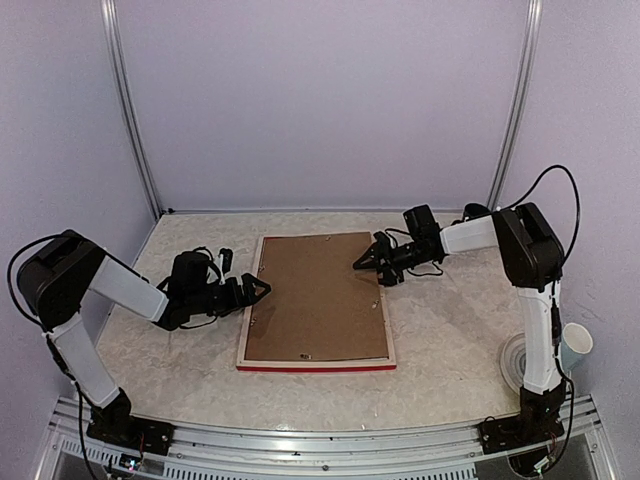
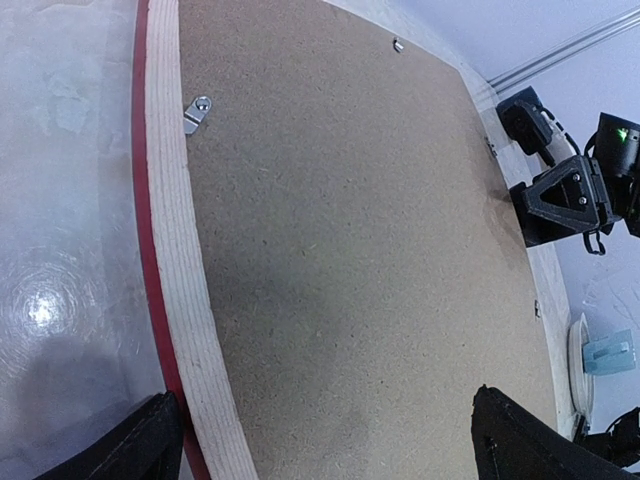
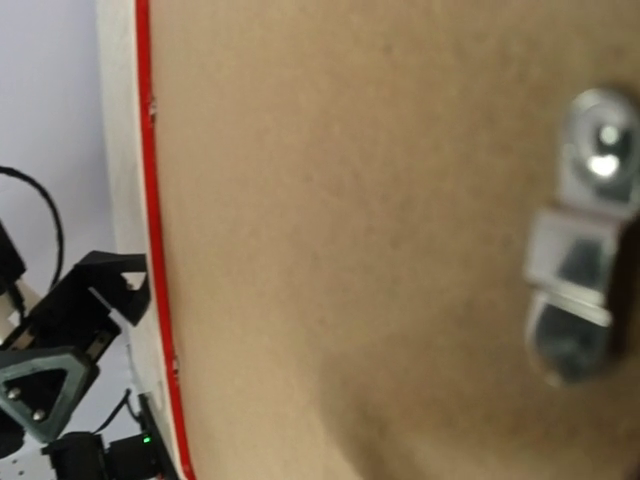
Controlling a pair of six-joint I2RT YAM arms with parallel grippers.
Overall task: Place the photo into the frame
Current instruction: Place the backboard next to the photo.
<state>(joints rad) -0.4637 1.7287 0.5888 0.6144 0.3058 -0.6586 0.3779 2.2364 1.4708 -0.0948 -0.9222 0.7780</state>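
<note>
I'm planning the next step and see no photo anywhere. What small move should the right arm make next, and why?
Probably ease the right gripper onto the metal clip close under its camera and swivel it off the backing panel. The frame lies face down with the panel seated in it, so it likely needs freeing first.

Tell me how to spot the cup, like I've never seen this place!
On the table, follow the right arm down toward its base. Just beyond it, close to the side wall, stands a pale cup. Its neighbour, a white round thing, lies flat, while the cup is tall with an open mouth.
</note>
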